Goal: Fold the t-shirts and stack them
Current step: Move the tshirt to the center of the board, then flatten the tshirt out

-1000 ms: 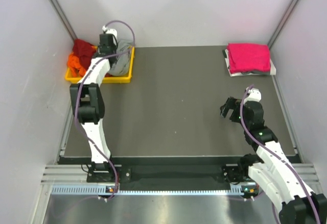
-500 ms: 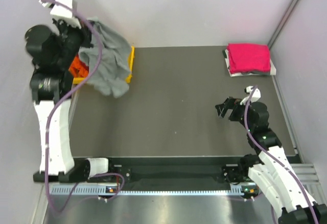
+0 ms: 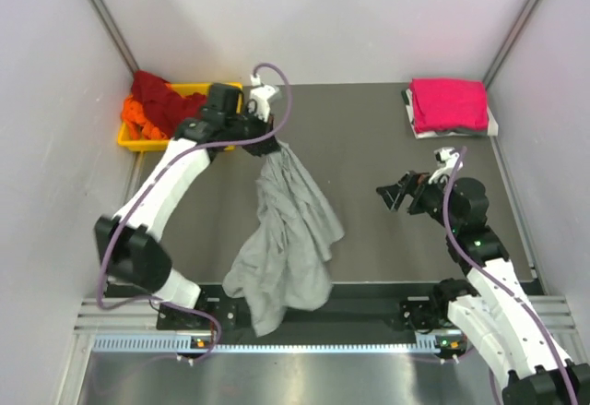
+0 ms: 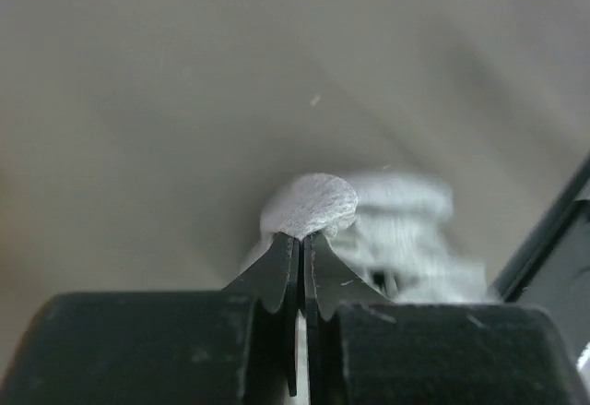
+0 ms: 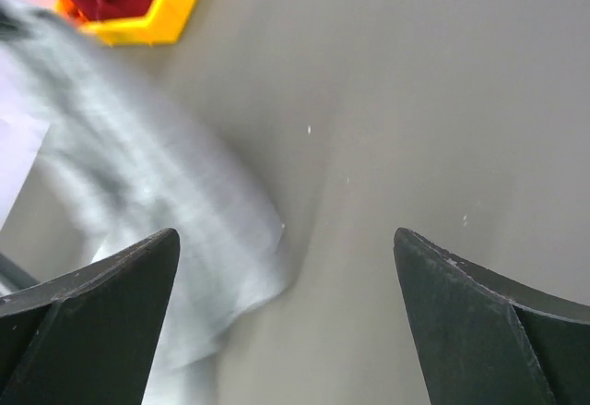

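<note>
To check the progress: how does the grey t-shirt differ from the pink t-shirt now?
The grey t-shirt is unfolded and crumpled; the pink t-shirt is folded neatly. The grey one hangs from the shut left pincer; the pink one lies free at the far right corner of the table. Both are outside the yellow tray.

Grey t-shirt [image 3: 288, 230]: soft heathered cloth, matt, creased; pink t-shirt [image 3: 449, 103]: matt knit cloth; tray [image 3: 138, 141]: yellow plastic, slightly glossy; table [image 3: 387, 147]: dark, smooth, matt surface; front rail [image 3: 350, 343]: ribbed bare metal, dull sheen.
</note>
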Controlling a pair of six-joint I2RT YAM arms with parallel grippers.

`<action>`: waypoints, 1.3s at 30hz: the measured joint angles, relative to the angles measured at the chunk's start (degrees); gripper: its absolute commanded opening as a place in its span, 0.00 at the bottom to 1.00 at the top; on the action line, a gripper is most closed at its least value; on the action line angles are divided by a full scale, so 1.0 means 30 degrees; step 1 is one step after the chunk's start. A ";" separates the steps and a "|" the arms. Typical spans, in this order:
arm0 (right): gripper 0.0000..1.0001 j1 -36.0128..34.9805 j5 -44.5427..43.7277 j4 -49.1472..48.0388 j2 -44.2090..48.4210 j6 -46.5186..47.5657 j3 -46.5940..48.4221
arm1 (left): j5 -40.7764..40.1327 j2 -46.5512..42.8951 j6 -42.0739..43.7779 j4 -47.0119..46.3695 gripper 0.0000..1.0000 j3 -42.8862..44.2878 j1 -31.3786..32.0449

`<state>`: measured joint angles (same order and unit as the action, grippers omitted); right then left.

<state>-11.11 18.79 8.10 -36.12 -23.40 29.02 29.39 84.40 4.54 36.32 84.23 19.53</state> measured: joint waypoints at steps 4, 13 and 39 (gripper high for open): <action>1.00 -0.0321 0.0117 -0.0131 -0.1370 -0.0576 -0.0029 | -0.2157 0.3388 0.0845 -0.0561 0.36 -0.0066 -0.0095; 0.97 -0.8320 -0.3351 0.0102 -0.6207 -0.1559 -0.0007 | -0.3235 0.3898 0.1523 -0.1654 0.47 -0.0772 -0.4976; 0.00 -0.1290 -0.5865 0.1333 -1.2735 0.0109 0.5486 | -0.2790 -0.3650 0.5843 0.1756 0.65 -0.9391 -0.4648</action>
<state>-14.98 1.19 12.10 -74.32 -23.07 45.47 21.02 73.45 22.06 41.58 56.05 5.58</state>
